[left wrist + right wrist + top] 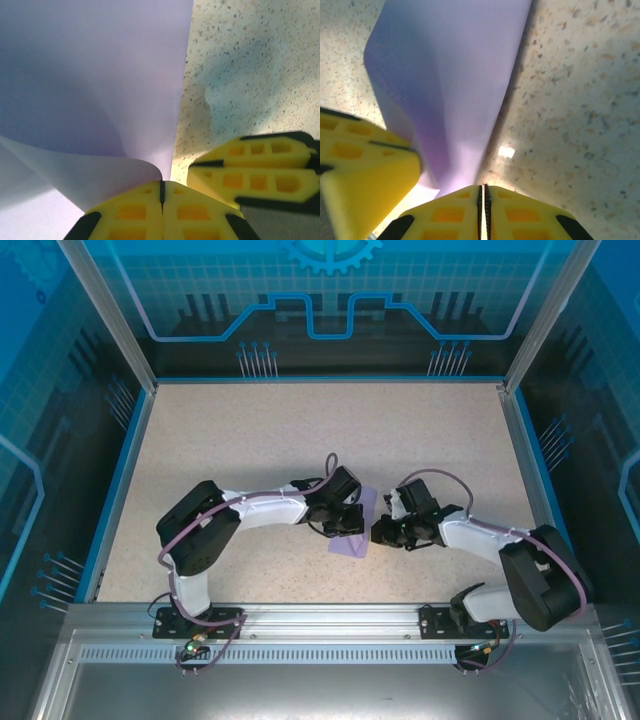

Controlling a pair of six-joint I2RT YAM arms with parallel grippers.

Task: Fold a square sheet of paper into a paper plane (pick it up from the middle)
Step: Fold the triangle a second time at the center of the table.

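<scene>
The lavender sheet of paper lies at the table's middle, between my two grippers, partly lifted and curled. My left gripper comes from the left and is shut on the sheet. In the left wrist view the paper bends up and funnels into the closed yellow jaws of the left gripper. My right gripper meets it from the right. In the right wrist view the paper narrows down into the right gripper, whose jaws are closed to a thin slit. The sheet's middle is hidden under the fingers.
The speckled beige tabletop is bordered by a blue rim and metal frame posts. The right gripper's yellow fingers sit close beside my left jaws. The left gripper's fingers crowd the right wrist view's lower left.
</scene>
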